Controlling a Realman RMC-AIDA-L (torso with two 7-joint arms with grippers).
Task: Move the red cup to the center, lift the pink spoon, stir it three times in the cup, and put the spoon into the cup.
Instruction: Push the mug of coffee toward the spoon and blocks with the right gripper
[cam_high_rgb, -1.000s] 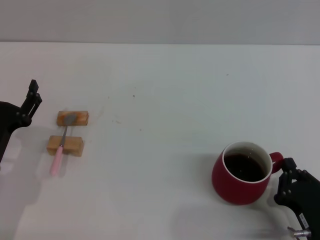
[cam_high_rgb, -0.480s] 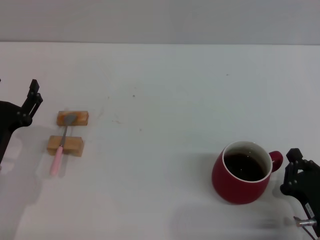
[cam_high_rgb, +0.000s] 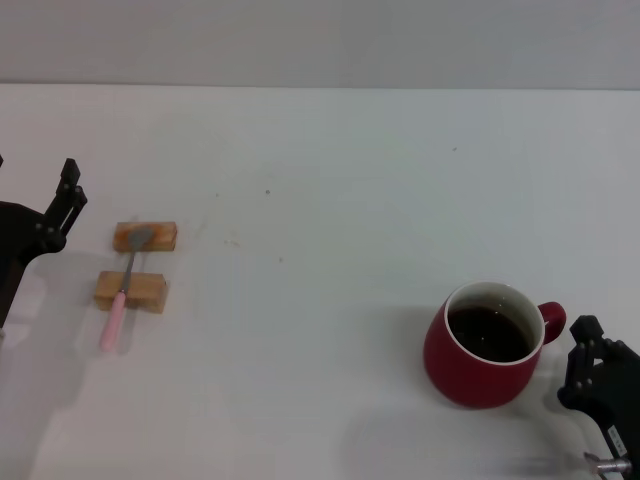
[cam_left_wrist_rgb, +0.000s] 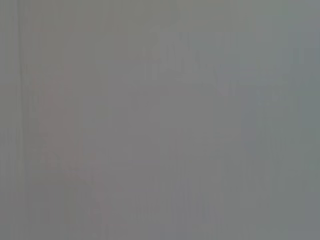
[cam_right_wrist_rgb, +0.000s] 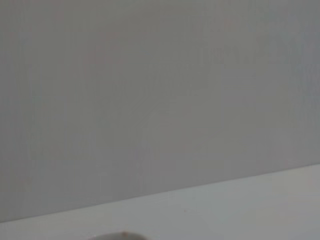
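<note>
Red cup (cam_high_rgb: 487, 345) of dark liquid near the white surface's (cam_high_rgb: 340, 200) right front, handle toward right hand (cam_high_rgb: 592, 372) just beside it, grip state unclear, pink spoon (cam_high_rgb: 122, 289) across two wooden blocks (cam_high_rgb: 131, 291) far left, left hand (cam_high_rgb: 62, 205) nearby, fingers apart.

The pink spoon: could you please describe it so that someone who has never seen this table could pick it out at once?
Look at the white table and go to its left side, near the left gripper. Two small tan wooden blocks lie there, and the pink spoon rests across them. It is the only slim thing there, with a grey metal bowl and a pale pink handle.
</note>
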